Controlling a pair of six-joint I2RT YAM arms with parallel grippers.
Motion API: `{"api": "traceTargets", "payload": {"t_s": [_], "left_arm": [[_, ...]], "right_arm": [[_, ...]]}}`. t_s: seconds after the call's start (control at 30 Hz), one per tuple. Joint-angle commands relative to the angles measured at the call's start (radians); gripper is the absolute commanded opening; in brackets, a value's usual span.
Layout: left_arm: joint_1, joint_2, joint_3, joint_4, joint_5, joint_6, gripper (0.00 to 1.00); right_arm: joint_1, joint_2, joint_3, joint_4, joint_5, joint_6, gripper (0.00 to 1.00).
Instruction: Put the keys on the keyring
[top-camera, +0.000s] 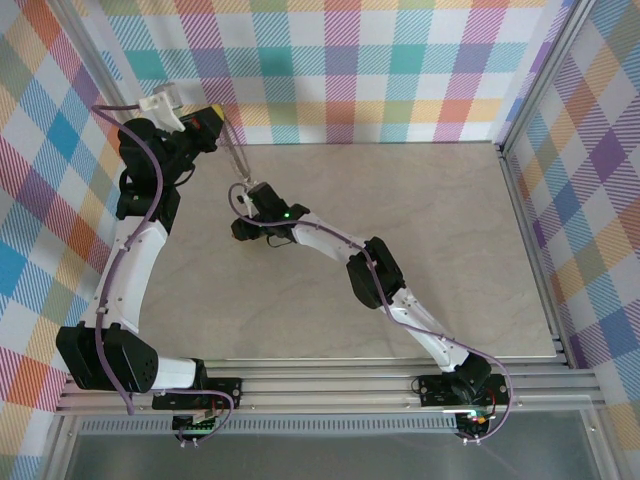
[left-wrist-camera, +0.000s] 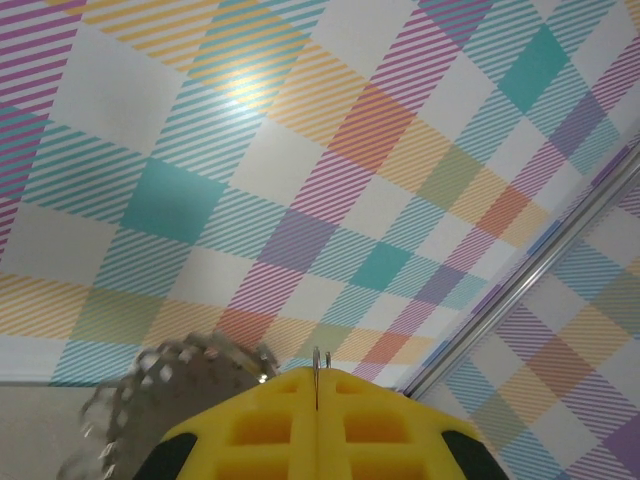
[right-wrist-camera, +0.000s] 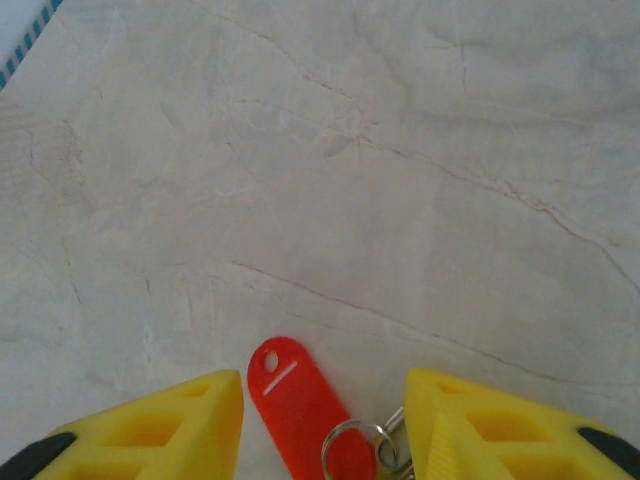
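Left gripper (left-wrist-camera: 316, 378) fingers pressed together, keyring (left-wrist-camera: 165, 385) pinched and held raised, lower left of frame. Key (right-wrist-camera: 295, 395) lies on table (right-wrist-camera: 400, 150), lower centre, between spread right gripper (right-wrist-camera: 322, 382) fingers, untouched. Grasping and threading judged outstanding.

- Left gripper (left-wrist-camera: 316, 380), yellow jaws clamped together on a bead chain (left-wrist-camera: 165, 385), whose blurred loop hangs left.
- Behind: plaid wall (left-wrist-camera: 300, 150), metal rail (left-wrist-camera: 540, 285).
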Motion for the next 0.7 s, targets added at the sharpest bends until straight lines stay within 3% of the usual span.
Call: {"api": "traceTargets", "payload": {"t_s": [0.0, 0.13, 0.47, 0.67], "left_arm": [[0.016, -0.027, 0.025, 0.027, 0.018, -0.011, 0.0], [0.016, -0.039, 0.022, 0.027, 0.023, -0.012, 0.0], [0.016, -0.07, -0.001, 0.047, 0.041, -0.051, 0.0], [0.015, -0.053, 0.002, 0.046, 0.111, -0.136, 0.0]], "right_arm": [[0.011, 0.012, 0.008, -0.043, -0.015, 0.042, 0.44], [0.009, -0.051, -0.113, -0.016, -0.005, 0.06, 0.39], [-0.012, -0.361, -0.684, 0.179, 0.09, 0.111, 0.32], [-0.053, -0.58, -1.052, 0.282, 0.149, 0.121, 0.3]]}}
